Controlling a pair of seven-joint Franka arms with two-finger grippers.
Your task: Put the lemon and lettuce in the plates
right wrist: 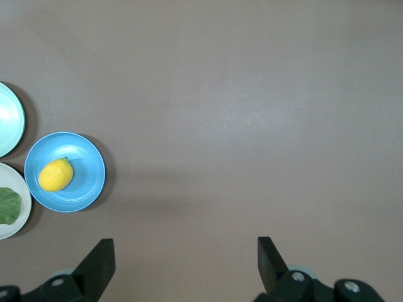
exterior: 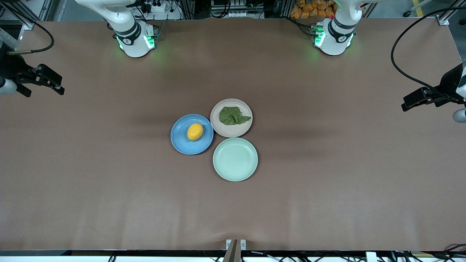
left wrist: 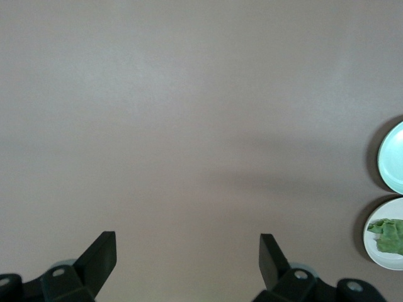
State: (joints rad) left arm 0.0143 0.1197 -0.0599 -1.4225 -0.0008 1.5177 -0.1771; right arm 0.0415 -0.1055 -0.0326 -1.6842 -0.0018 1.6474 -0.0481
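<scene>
Both end effectors are hanging wide apart and holding nothing: the right end effector [exterior: 43, 82] is sitting over bare worktop [exterior: 109, 189] at the right arm's end, and the left end effector [exterior: 418, 100] is sitting over bare worktop at the left arm's end, each arm seeming to be waiting well away from the plates. In each wrist view the two dark fingers are showing a broad gap with only brown surface between them. The lemon [exterior: 195, 131] is lying in the blue plate [exterior: 180, 143], close to its middle, and the lettuce [exterior: 233, 115] is lying in the beige-pink plate [exterior: 227, 131], spreading toward the rim on the side of the left arm's end. The mint green plate [exterior: 235, 159], nearest the front camera of the three, is standing empty. Judging from this, the task is looking finished. What could be going wrong from here is small: the three plates are touching or nearly touching, so any arm sweeping low across the middle would be nudging one plate into the others, and the lemon, being round and smooth, would be rolling toward the rim. The lemon's long axis is running diagonally, one end pointing toward the robots' bases and the left arm's end, the other toward the front camera. The lettuce is crumpled, with its longer stretch lying roughly along the worktop's length.
</scene>
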